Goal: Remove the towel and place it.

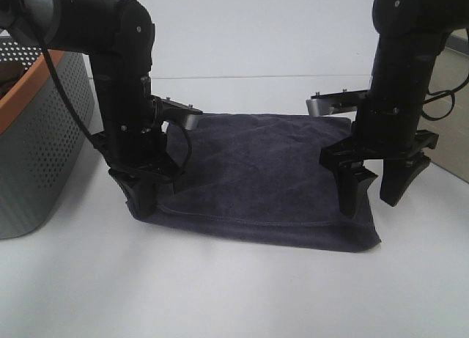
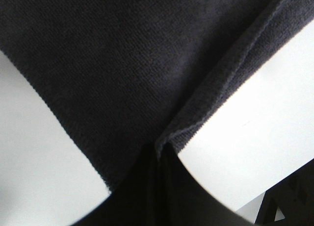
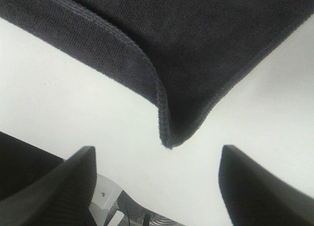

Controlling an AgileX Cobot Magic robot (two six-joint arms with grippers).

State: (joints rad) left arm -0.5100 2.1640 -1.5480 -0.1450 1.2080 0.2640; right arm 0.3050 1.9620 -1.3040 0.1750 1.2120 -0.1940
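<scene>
Exterior high view: dark blue-grey towel (image 1: 264,177) lies spread flat on the white bench (image 1: 220,294), centre of frame, its near edge running from lower left toward lower right. A hem seam shows just inside that near edge.

Left tool (image 1: 146,195) sits at the towel's near-left corner, lower left of centre. Left wrist view: the fingers are pressed together with the corner of the towel (image 2: 147,64) pinched between them, cloth puckered where it enters the grip; white bench (image 2: 44,152) on either side.

Right tool (image 1: 375,191) hangs at the towel's near-right corner, right of centre. Fingers spread apart, one over the cloth edge, the other over bare bench beyond it. Right wrist view: both fingers (image 3: 64,187) show at the bottom of frame, wide apart, with the towel corner (image 3: 196,49) between and ahead of them, nothing gripped. Corner edge slightly curled, stitched hem visible.

Grey perforated basket (image 1: 37,140) with an orange rim stands at the left edge of frame, near the left arm, apart from the towel.
</scene>
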